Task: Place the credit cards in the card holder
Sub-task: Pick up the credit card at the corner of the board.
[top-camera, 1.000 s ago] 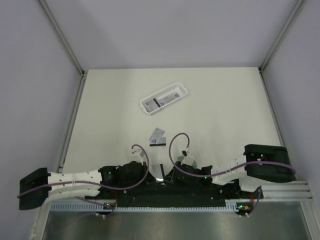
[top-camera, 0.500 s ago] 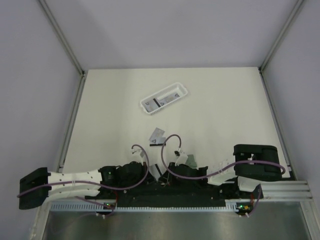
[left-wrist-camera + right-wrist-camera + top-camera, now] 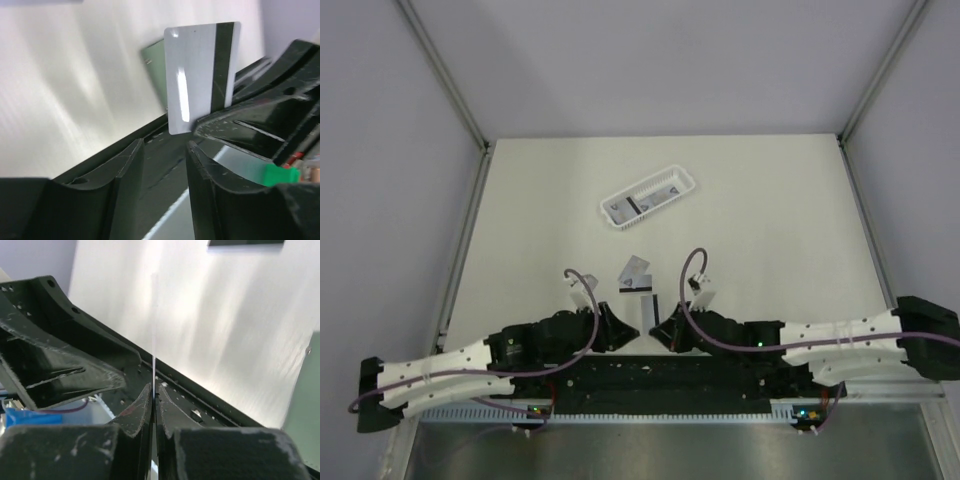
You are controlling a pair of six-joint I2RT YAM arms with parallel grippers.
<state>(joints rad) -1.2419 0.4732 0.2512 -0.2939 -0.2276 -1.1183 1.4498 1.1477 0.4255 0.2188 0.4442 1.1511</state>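
From where I stand, the pale table (image 3: 770,220) is mostly bare. Both arms are folded low along its near edge, their ends turned in towards each other at the middle. Well out beyond them is a white slotted basket (image 3: 685,183) with a few striped cards lying in it. Much closer is the sage-green card holder (image 3: 156,67), flat on the table beneath the right gripper and arm. A card with a dark stripe lies against another grey card, away from the holder. The right gripper (image 3: 154,390) has its fingers pressed together on one short end of a credit card (image 3: 197,75). The card is thin enough to show only as a pale line from that wrist. It stands out past the fingertips, with its long axis and its black stripe running away from the grip. The left gripper (image 3: 164,150) faces the flat of that card from just beside it, jaws apart and holding nothing. What matters for the next move, I'd say, is that the holder lies to the right of the card, under the right arm. The right gripper is nearer the holder, and only the right one carries a card. That arm would have to bring the card back to the right and down to the holder, and the open left one could steady the holder.
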